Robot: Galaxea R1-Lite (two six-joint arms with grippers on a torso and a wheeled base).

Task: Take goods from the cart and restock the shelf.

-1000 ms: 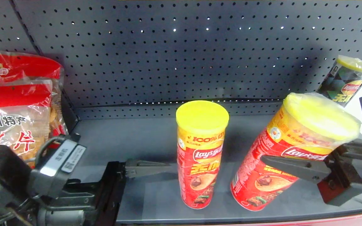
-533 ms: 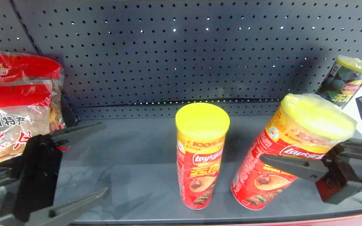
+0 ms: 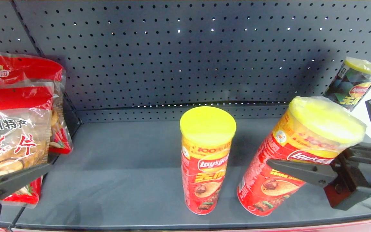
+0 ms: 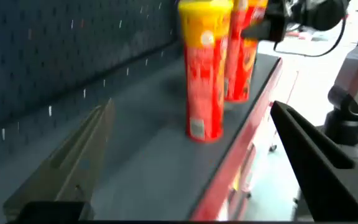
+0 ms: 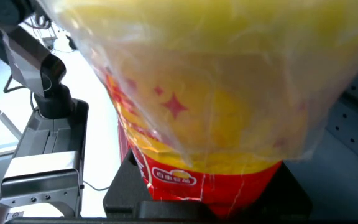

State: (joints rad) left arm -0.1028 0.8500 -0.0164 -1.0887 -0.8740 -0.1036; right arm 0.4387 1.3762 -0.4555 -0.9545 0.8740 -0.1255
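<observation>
chip can (image 3: 269, 190) tilts on the shelf (image 3: 124, 161), clamped in the right gripper (image 3: 296, 161) — a second can (image 3: 206, 154) stands upright beside it, ahead of the left gripper (image 4: 191, 109), whose jaws are spread wide.

**Item: left gripper (image 4: 192, 107).** A second ago you had it beside the standing can (image 3: 206, 161), with one fingertip at the can's side. Half a second ago it was drawn back to the left, jaws spread wide. It has now pulled out to the front left corner of the shelf (image 3: 124, 167), well apart from the can, with one finger (image 3: 18, 180) at the edge of the head view.

**Item: snack bags (image 3: 11, 129).** Earlier the left arm partly covered them. You now see their fronts mostly uncovered.
</observation>
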